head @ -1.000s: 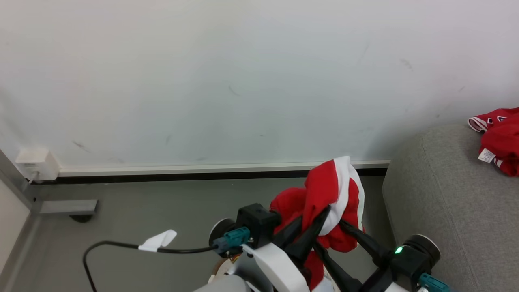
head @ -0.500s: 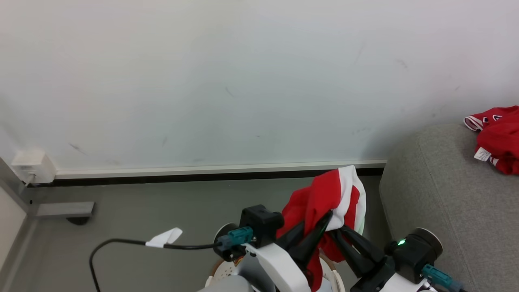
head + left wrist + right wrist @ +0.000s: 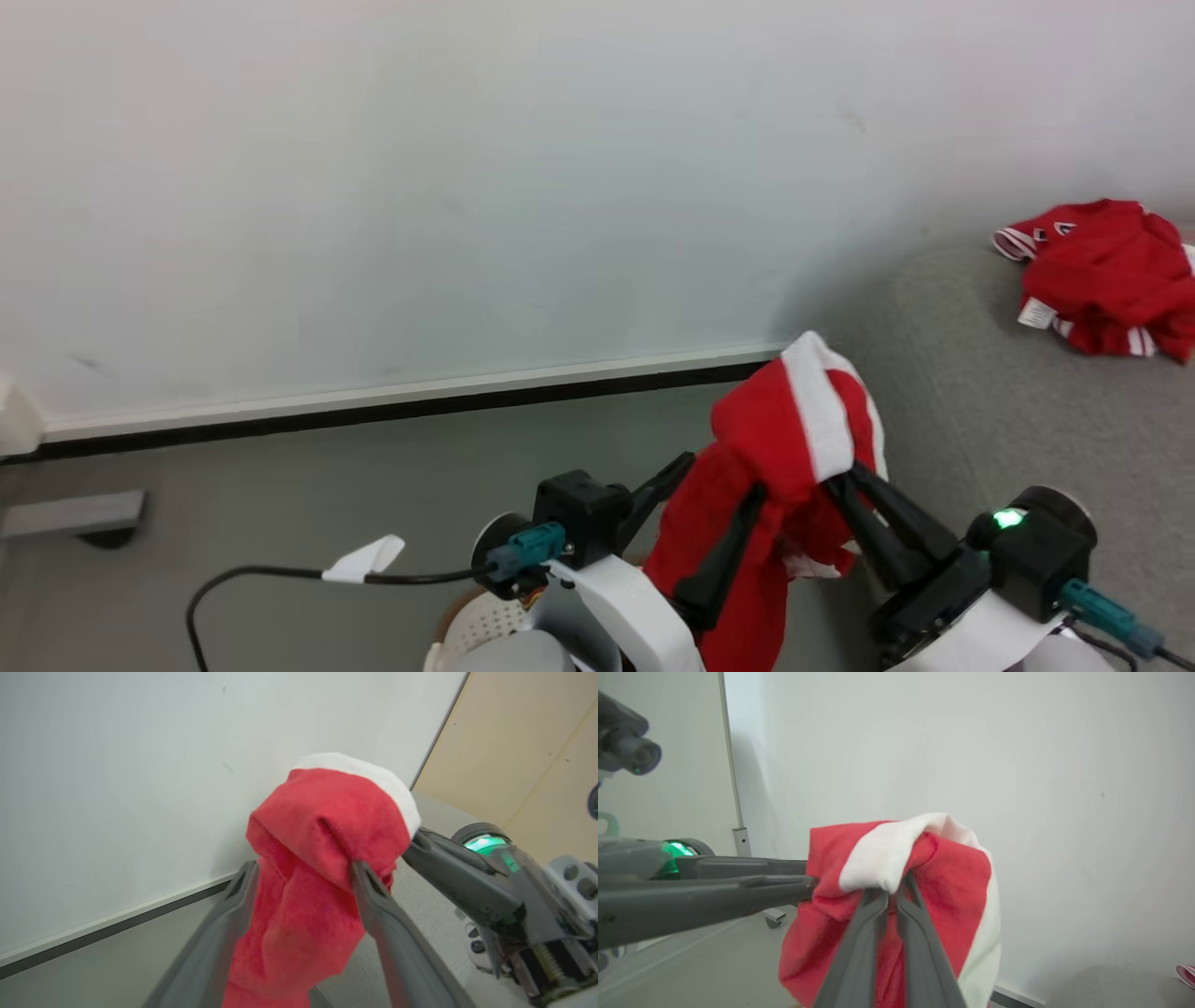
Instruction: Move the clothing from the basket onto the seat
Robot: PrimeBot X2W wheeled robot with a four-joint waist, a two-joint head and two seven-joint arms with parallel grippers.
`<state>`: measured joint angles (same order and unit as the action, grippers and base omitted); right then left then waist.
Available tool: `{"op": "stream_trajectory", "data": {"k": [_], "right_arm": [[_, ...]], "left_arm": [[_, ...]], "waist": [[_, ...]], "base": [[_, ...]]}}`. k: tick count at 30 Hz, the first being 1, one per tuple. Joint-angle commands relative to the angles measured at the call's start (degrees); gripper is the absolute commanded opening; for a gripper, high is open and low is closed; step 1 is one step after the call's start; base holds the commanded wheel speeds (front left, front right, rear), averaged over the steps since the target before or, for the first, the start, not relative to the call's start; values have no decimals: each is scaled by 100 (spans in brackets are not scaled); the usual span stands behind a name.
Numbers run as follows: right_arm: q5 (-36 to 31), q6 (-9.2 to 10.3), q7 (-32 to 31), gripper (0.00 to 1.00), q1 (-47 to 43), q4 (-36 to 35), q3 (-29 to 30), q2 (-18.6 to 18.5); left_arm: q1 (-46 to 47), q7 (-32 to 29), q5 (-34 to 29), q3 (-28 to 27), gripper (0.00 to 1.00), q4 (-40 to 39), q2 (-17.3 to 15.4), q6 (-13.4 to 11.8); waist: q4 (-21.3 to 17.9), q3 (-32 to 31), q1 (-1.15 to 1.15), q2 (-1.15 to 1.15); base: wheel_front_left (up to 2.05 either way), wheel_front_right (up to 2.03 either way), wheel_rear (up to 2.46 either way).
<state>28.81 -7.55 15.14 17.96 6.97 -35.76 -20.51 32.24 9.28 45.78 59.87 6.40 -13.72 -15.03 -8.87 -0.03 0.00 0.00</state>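
**STATUS: RED GARMENT HELD ALOFT AT THE SEAT'S LEFT EDGE**

**Position.** The held garment [image 3: 784, 439] hangs between the two arms, above the floor [image 3: 280, 485] and just left of the rounded edge of the seat [image 3: 971, 420].

**Orientation.** Its long axis is near vertical. The white trim band lies over the top of the bundle. The red bulk droops straight down past the bottom of the head view.

**Right gripper [image 3: 837, 479].** The fingers are clenched together on the white trim at the top of the bundle. The right wrist view shows both tips pinching the fold.

**Left gripper [image 3: 303, 867].** The fingers are spread wide and released. The cloth hangs in the gap between them and lies against one finger. I cannot tell whether it touches the other.

**Surroundings.**
- The second garment [image 3: 1102, 266] lies crumpled on the seat top near the wall [image 3: 467, 187], well apart from the held one, with its small white label showing.
- Bare grey upholstery runs between the two garments and gives open room on the seat.
- The basket [image 3: 467, 630] sits low, below and to the left of the held garment, partly hidden behind the left arm.
- The wall stands behind the garment, with a baseboard [image 3: 373, 401] along its foot.
- A black cable [image 3: 261, 571] with a white tag hangs from the left arm, above the floor.
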Motion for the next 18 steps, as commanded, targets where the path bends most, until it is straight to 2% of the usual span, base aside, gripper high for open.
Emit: {"op": "stream_trajectory", "data": {"k": [1,12,18], "right_arm": [[41,13,1,0,-52,-112,124,-89],[23,13,0,0,-282,-506,723,-347],[91,13,0,0,-286,-597,935,-393]], "left_arm": [[29,52,-132,11,100,45,-34,-10],[232,100,-198,57,100,205,91,30],[351,69,-243,100,100,254,152,52]], "waist": [[-327,108,0,0],[-1370,363,0,0],[-1555,522,0,0]], "base": [[0,0,0],[0,0,0],[0,0,0]]}}
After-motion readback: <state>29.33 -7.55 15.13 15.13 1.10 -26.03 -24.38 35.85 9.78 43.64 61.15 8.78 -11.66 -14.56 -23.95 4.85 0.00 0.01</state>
